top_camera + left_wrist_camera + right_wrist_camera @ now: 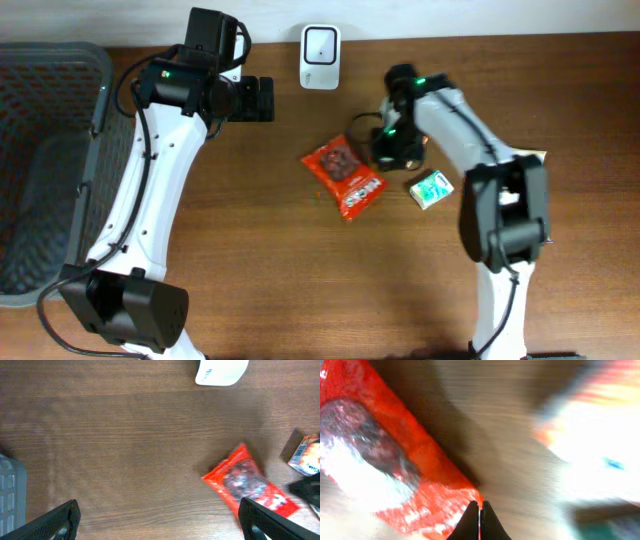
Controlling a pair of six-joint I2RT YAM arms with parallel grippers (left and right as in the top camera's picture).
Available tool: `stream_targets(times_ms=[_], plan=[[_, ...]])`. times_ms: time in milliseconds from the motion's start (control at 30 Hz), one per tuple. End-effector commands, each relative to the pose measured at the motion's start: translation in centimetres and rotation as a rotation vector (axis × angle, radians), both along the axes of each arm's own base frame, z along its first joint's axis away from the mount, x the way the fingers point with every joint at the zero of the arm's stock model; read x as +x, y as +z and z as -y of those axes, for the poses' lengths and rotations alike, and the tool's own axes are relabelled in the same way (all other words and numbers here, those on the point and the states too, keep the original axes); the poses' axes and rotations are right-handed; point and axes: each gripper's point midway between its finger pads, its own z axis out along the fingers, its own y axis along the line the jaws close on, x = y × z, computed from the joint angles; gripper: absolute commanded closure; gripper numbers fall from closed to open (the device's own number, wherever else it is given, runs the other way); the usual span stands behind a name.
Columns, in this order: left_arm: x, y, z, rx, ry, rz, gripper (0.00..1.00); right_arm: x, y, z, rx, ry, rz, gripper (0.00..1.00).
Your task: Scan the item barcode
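Red foil snack bag lying flat mid-worktop, the white rounded scanner at the far edge. Right tool clenched at the bag's corner, hold on the foil indeterminate. Left tool released, well apart.

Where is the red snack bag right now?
In the overhead view the red snack bag lies mid-table, below the white scanner and left of the small green box; the right tool is at its edge.

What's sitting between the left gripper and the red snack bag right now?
Nothing. Only bare table lies between the left gripper and the red snack bag. This shows in the overhead and left wrist views.
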Motion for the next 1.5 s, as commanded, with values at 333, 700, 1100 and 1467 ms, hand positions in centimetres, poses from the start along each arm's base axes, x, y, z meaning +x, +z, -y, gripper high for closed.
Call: stream_targets(times_ms=[333,700,1100,1467], plan=[[0.0,0.1,-0.2,-0.003,-0.003,0.0,0.01,-2.3,0.6,-10.7,-0.208,0.704,0.321,0.14],[0.0,0.1,-0.2,-0.003,-0.003,0.001,0.01,-0.7,-1.8,-9.2,-0.229,0.482,0.369,0.84],[0.0,0.1,-0.2,-0.003,-0.003,0.001,0.01,-1.7,15.8,-9.0,1.293,0.169,0.078,0.87],[0.0,0.1,-0.2,-0.003,-0.003,0.001,0.01,-13.4,9.5,-5.7,0.978,0.685,0.038,0.92]])
